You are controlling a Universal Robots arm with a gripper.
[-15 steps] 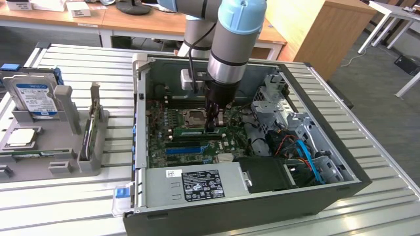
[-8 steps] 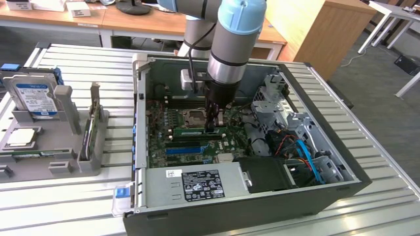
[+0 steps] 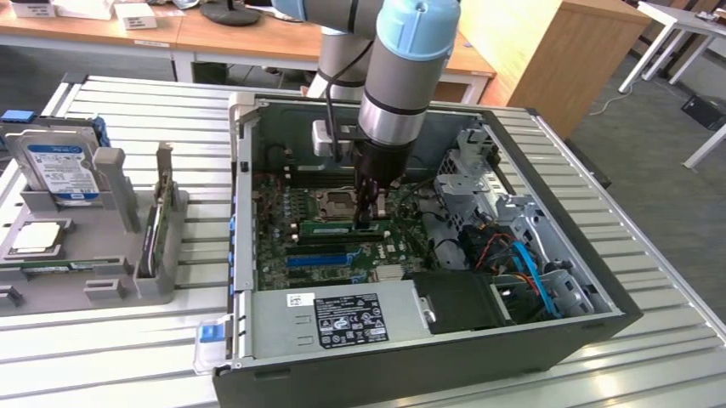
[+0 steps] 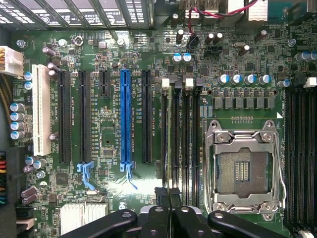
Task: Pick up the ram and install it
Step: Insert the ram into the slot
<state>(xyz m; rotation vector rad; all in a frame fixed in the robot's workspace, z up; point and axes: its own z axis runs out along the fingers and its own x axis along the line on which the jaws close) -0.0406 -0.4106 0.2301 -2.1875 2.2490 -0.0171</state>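
Gripper (image 3: 365, 218) pinched shut on ram (image 3: 325, 228), upright on motherboard (image 3: 275, 248), 6 o'clock of processor socket (image 3: 340, 202), exterior view.

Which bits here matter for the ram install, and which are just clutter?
In play:
- the ram, at the black memory slots
- the tool, down at the ram's end
- the open PC case

Lying about:
- hard drive, processor chip, grey fixture beside the case
- blue slot connector
- power supply
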